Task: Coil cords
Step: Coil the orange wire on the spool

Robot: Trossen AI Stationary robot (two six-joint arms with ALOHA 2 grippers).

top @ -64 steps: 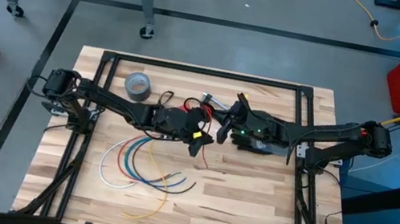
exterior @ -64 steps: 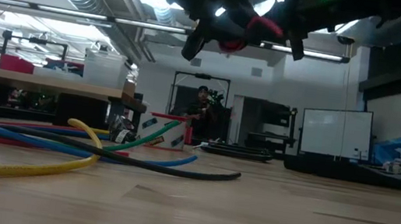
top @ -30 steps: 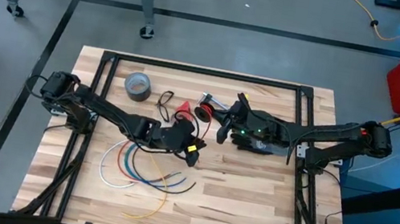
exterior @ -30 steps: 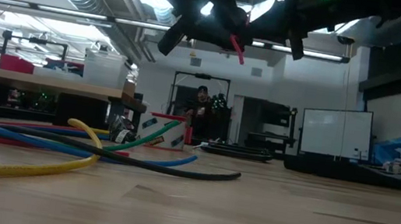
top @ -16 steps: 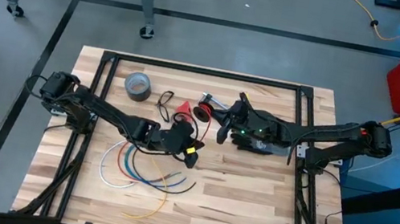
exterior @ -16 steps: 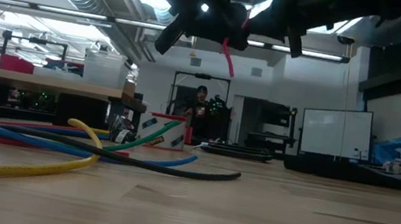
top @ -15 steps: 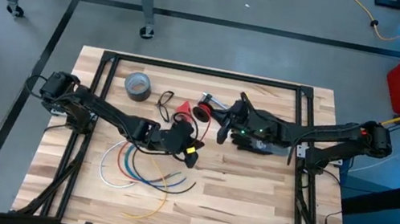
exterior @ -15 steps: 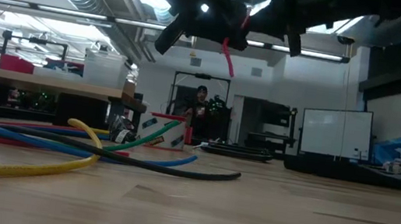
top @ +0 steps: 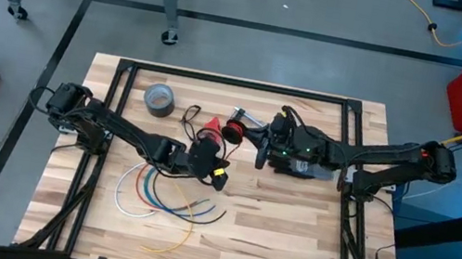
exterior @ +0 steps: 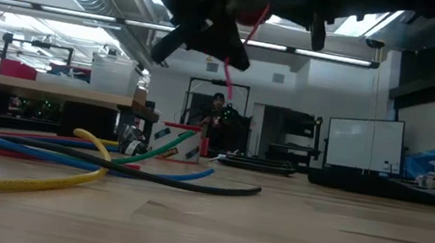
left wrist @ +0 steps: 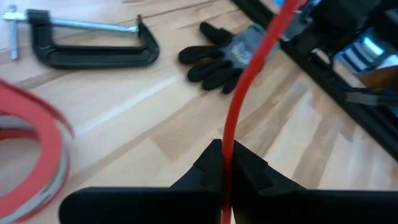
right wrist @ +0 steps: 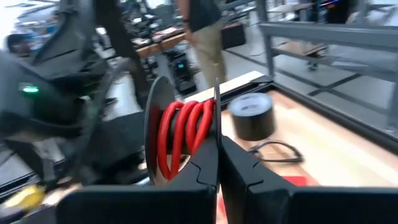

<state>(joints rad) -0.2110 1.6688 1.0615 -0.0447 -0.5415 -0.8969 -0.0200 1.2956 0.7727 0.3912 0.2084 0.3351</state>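
Note:
The cords are one thin red wire (left wrist: 249,74) wound partly on a small black spool (right wrist: 180,134). The spool hangs above the table's middle (top: 233,131), with my right gripper (top: 249,135) shut on it. My left gripper (top: 215,166) stands just to the near left of the spool and is shut on the wire (exterior: 229,72), whose free end hangs below it. From the left fingers the wire rises toward the right arm. My left gripper pinches the red wire (left wrist: 225,158) between its two fingertips, a single strand. The wire crosses the fingers and runs on, clear of the table, toward the spool. My right gripper pinches the spool's thin black flange (right wrist: 215,118) between its two fingers, roughly level, from the table's right. The spool is lifted clear, its red coils (right wrist: 186,130) beside the fingers.
A grey tape roll (top: 158,99), a black cord loop (top: 188,121) and a red ring-shaped roll lie at the far left. Fanned coloured wires (top: 159,195) lie near left. A black C-clamp (left wrist: 87,50) and a grey glove (left wrist: 227,56) lie under the right arm.
In the low view my left gripper has sunk a little and tipped, and the red wire's hanging end has shifted sideways with it. The spool stays lifted in my right gripper.

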